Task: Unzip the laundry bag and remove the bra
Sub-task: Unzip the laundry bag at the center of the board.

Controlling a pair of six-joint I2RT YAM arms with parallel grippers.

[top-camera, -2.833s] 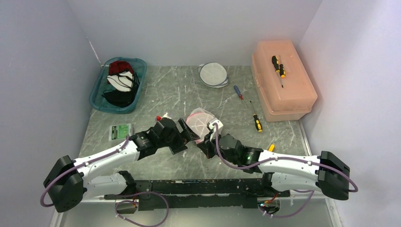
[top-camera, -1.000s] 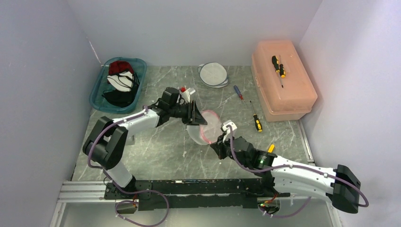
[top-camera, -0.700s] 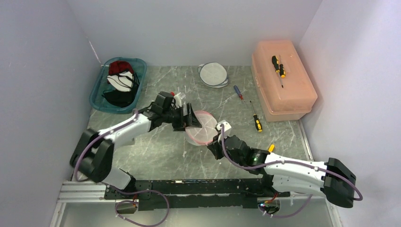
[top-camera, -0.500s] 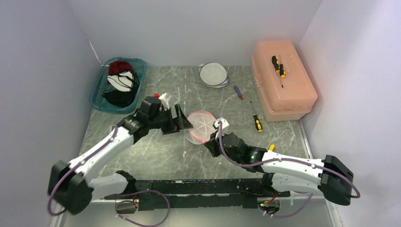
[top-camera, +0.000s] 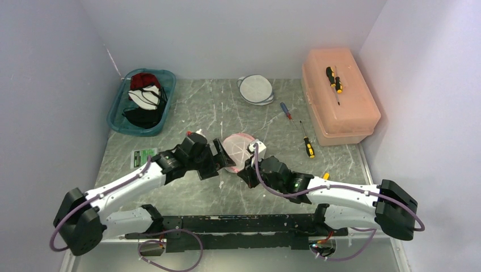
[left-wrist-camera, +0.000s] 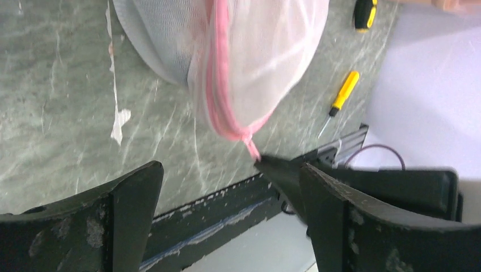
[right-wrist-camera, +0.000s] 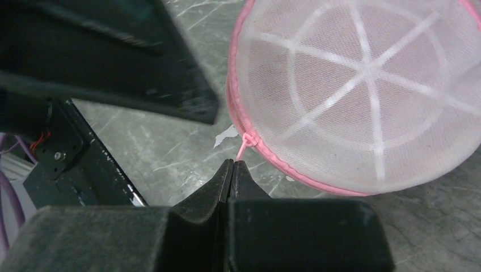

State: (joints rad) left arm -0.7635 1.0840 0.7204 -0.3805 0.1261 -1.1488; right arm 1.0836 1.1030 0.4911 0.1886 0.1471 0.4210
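The bag (top-camera: pixel 239 148) sits mid-table. Its pink zip (right-wrist-camera: pixel 295 173) looks shut all round, so I judge the unzipping barely begun and the bra not yet out. The right gripper (right-wrist-camera: pixel 232 163) pinches the pull (right-wrist-camera: pixel 244 146). The left gripper (left-wrist-camera: pixel 227 175) gapes wide just left of the bag, holding nothing. Bare table lies left and near; a screwdriver (top-camera: pixel 307 146) lies to the right.

top: high at near edge, looking down | left wrist: close, facing right | right wrist: close, facing left | shared: laundry bag (top-camera: pixel 239 148)
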